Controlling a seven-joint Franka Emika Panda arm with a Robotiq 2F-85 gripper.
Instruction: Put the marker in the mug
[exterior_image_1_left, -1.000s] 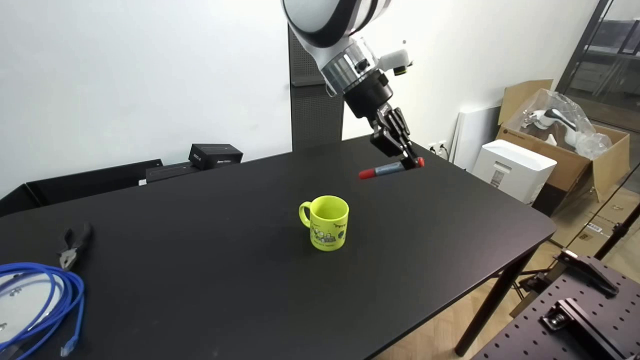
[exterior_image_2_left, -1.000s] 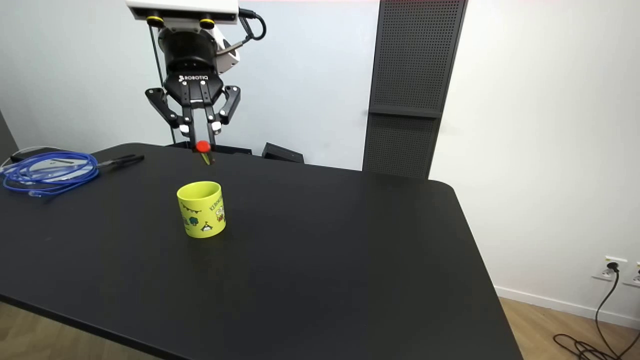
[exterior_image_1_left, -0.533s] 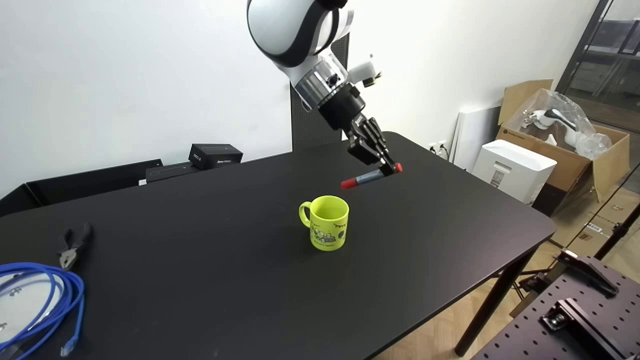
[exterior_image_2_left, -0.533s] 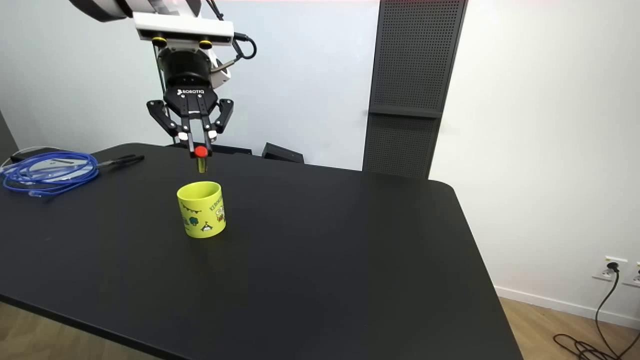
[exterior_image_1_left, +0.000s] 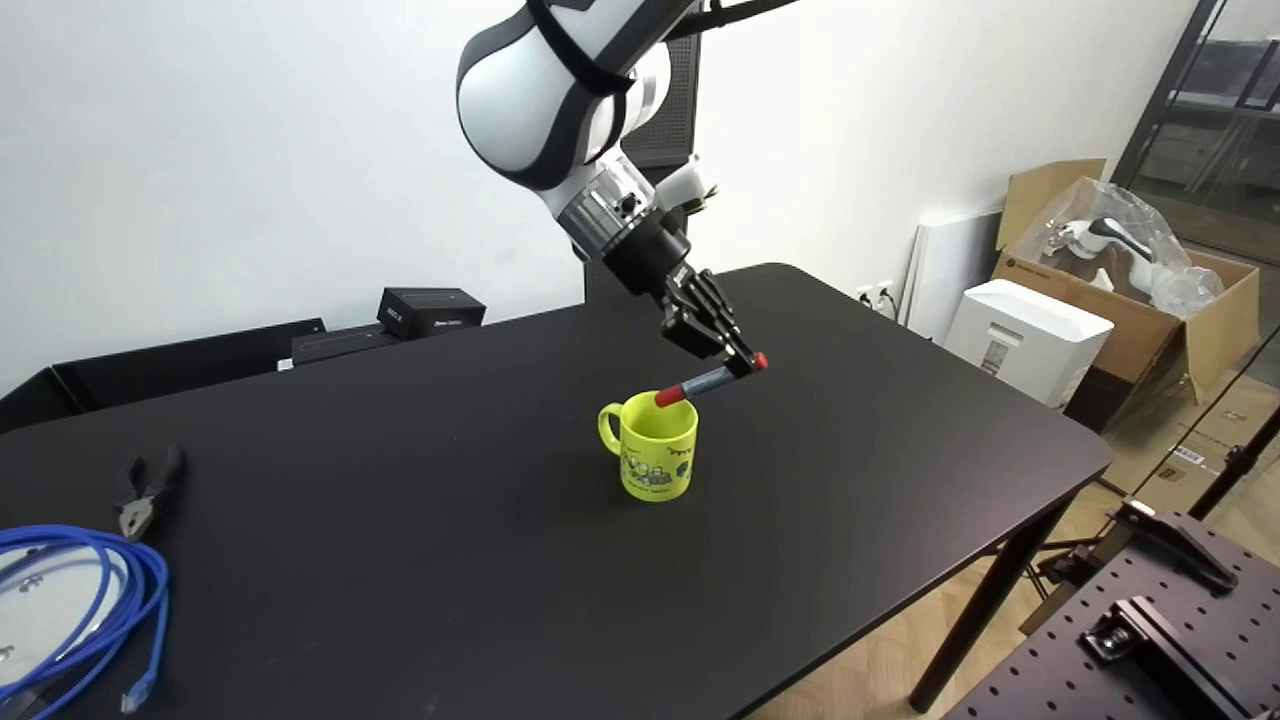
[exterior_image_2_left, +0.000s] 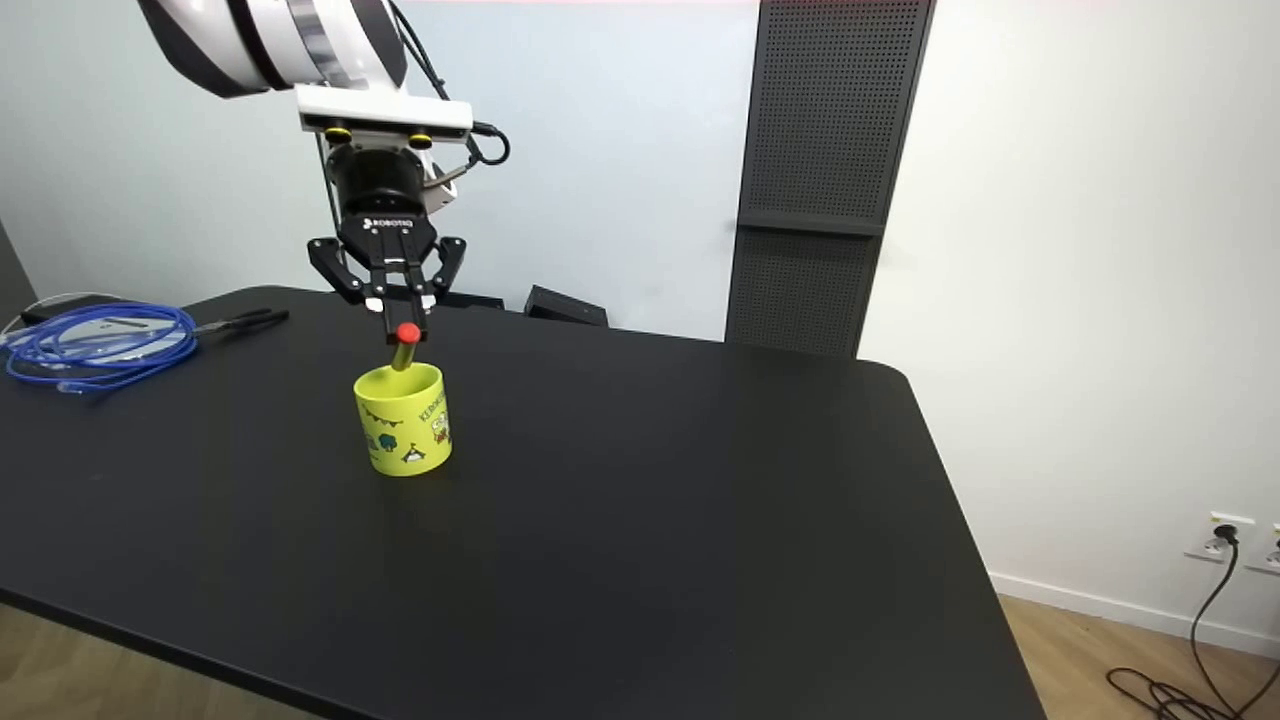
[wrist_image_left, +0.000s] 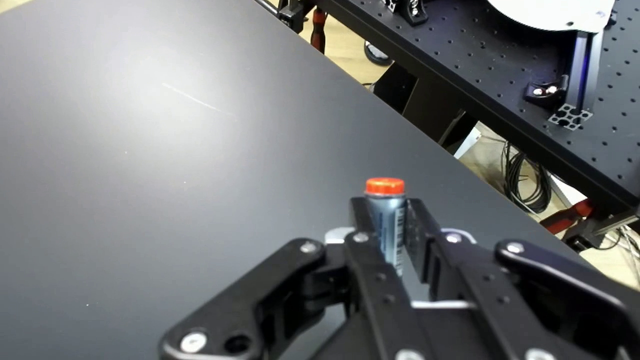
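The yellow-green mug stands upright on the black table, handle to the left; it also shows in an exterior view. My gripper is shut on the marker, a grey-blue stick with red ends. The marker is tilted, its lower red end overlapping the mug's mouth in that view. In an exterior view the marker's lower part appears at the mug's far rim; I cannot tell whether it touches. In the wrist view the marker sits between both fingertips, red end outward. The mug is out of the wrist view.
A coil of blue cable and pliers lie on the table at the far left in both exterior views. Black boxes stand along the back edge. A perforated black bench stands beyond the table edge.
My gripper has carried the marker down and toward the mug, leftward in an exterior view. The marker's lower end has come over the mug's rim in the picture. The mug has not moved.
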